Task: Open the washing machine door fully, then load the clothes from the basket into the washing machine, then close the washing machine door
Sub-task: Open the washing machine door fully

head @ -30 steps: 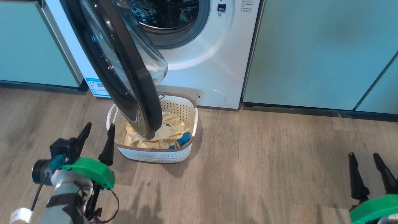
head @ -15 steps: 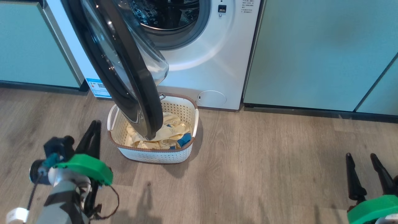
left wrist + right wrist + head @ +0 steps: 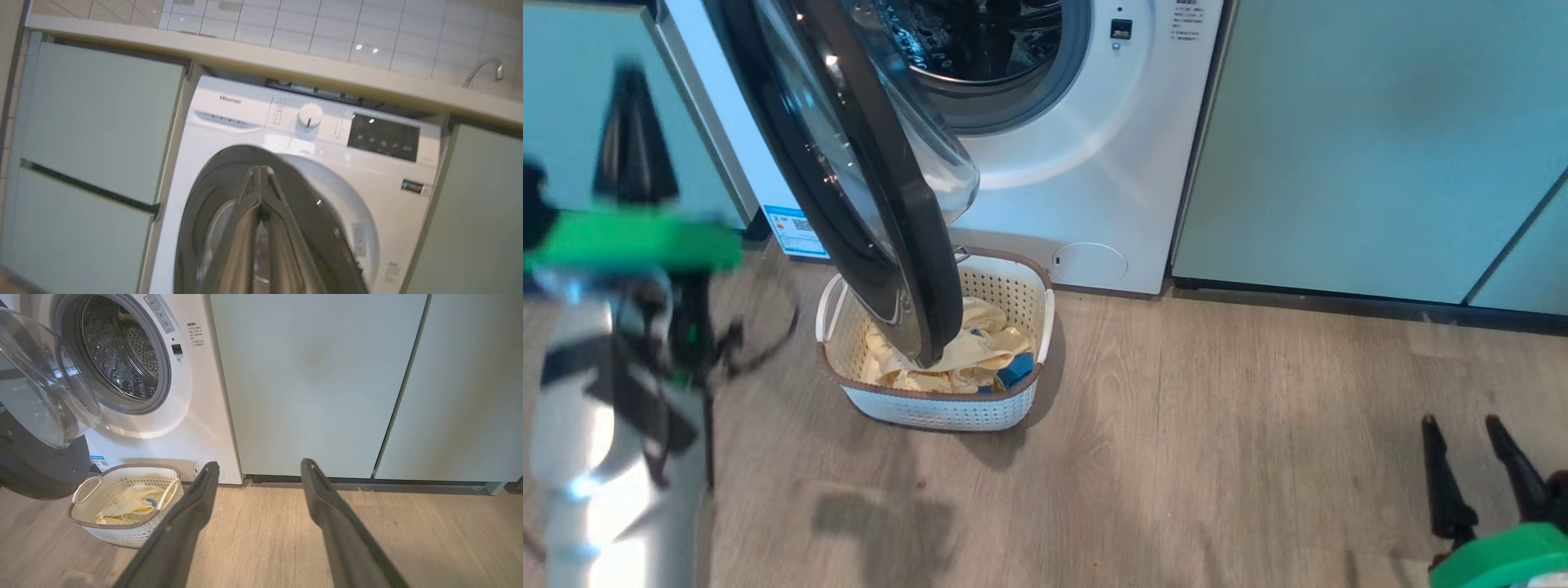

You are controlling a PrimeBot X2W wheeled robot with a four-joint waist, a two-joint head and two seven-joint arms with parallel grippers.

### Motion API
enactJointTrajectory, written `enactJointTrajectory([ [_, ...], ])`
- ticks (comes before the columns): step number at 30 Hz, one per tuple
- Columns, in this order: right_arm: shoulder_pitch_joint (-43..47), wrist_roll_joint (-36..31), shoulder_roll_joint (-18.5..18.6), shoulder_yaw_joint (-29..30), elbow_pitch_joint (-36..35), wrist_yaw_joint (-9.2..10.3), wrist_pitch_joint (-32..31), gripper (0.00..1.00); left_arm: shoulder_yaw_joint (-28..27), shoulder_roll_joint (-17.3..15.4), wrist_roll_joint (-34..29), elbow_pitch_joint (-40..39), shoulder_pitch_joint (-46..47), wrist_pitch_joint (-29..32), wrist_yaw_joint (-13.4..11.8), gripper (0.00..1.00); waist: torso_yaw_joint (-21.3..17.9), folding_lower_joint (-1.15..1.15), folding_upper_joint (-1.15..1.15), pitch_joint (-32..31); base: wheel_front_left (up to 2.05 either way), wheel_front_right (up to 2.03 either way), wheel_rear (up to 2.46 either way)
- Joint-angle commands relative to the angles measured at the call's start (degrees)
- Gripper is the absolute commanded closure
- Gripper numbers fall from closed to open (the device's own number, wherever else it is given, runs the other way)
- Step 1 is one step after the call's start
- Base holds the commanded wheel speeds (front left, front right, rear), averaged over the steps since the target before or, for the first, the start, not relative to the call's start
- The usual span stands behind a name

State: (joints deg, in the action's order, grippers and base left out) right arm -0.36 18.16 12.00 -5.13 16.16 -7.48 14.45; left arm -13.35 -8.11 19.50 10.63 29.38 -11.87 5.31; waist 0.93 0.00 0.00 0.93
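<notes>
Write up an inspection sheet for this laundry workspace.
Surface: wood-look floor, with the basket standing on it.
Job's things: washing machine door part open, lower edge over the basket; clothes in the basket; washing machine drum exposed.
Clutter: nothing seen.
Grippers: left gripper shut, raised, holding nothing; right gripper open, low over the floor.
Cables: dark cable looping off the left arm.
Surroundings: pale green cabinets on both sides, countertop above.

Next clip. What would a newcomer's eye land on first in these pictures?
The large round black-rimmed glass door of the big white front-loading washing machine, standing partly open at upper left of the head view, its lower edge hiding part of the small cream-white perforated plastic basket of pale yellow baby clothes. Next, the blurred left hand, shut, at the far left.
</notes>
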Motion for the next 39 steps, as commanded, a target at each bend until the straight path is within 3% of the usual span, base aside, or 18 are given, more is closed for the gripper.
enactJointTrajectory([
  [1,-1.0,0.1,0.7,-1.0,-1.4,-0.01,0.5,0.0,-0.6,-1.1,0.4,-3.2,4.2,0.8,-0.1,1.0,0.1,0.0,0.0,0.0,0.0,0.0,0.0],
  [8,-1.7,0.4,0.8,-2.1,-1.1,-0.01,0.5,0.0,9.9,3.5,2.2,-13.1,13.5,7.9,0.1,1.0,-0.1,0.0,0.0,0.2,0.0,0.0,0.0],
  [12,-2.0,0.5,0.8,-3.1,-1.0,-0.01,0.5,0.0,18.2,4.9,3.1,-15.5,15.2,10.0,-1.1,1.0,-0.9,0.0,0.0,0.2,0.0,0.0,0.0],
  [15,-2.3,0.7,0.9,-3.8,-0.9,-0.01,0.5,0.0,25.6,5.2,4.1,-16.1,14.4,10.1,-3.2,1.0,-1.9,0.0,0.0,0.1,0.0,0.0,0.0],
  [20,-2.5,0.8,0.8,-4.1,-0.9,-0.01,0.5,0.0,39.7,5.2,7.2,-16.6,11.2,7.6,-9.1,1.0,-3.4,0.0,0.0,0.2,0.0,0.0,0.0],
  [24,-2.6,1.1,1.0,-4.0,-1.1,-0.01,0.5,0.0,48.2,5.2,8.1,-13.1,9.3,5.5,-12.7,1.0,-4.0,0.0,0.0,0.7,0.0,0.0,0.0],
  [28,-2.7,1.0,1.2,-3.5,-1.2,-0.01,0.5,0.0,54.7,5.2,8.8,-7.3,8.8,2.2,-14.5,1.0,-4.1,0.0,0.0,1.4,0.0,0.0,0.0],
  [36,-3.8,0.8,1.0,-3.3,-1.1,-0.01,0.5,0.0,62.7,5.2,10.6,4.2,8.1,-2.6,-17.5,1.0,-4.3,0.0,0.0,2.6,0.0,0.0,0.0],
  [39,-4.3,0.7,0.9,-3.2,-1.2,-0.01,0.5,0.0,62.7,5.2,12.4,7.7,7.4,-3.0,-18.5,1.0,-4.4,0.0,0.0,3.2,0.0,0.0,0.0],
])
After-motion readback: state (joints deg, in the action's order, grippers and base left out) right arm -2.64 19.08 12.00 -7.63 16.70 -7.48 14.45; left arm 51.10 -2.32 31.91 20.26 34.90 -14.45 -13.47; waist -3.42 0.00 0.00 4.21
